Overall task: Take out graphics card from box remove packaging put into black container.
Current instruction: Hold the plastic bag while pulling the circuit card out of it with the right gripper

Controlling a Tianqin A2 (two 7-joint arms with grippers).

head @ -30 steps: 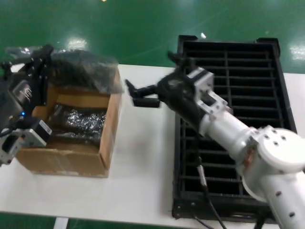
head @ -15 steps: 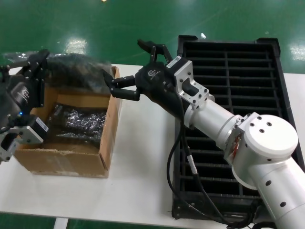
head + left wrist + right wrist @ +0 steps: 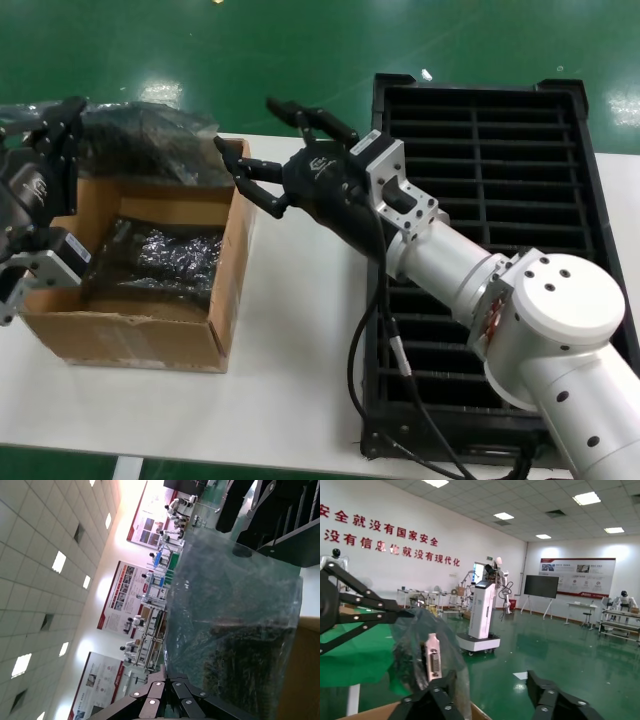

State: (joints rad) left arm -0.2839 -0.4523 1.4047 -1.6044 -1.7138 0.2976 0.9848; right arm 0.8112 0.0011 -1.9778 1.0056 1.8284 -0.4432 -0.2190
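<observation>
My left tool [image 3: 62,125], upper left of frame, is clamped on the bagged card [image 3: 150,145] held over the box [image 3: 150,300], my right tool [image 3: 262,150] gapes wide beside it, and a sloppy pinch on that slick bag [image 3: 235,625] could tear it free.

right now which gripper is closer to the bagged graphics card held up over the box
Left. The left gripper grips the bagged graphics card at its left end, above the box. The right gripper is open beside the bag's right end, apparently just short of touching.
</observation>
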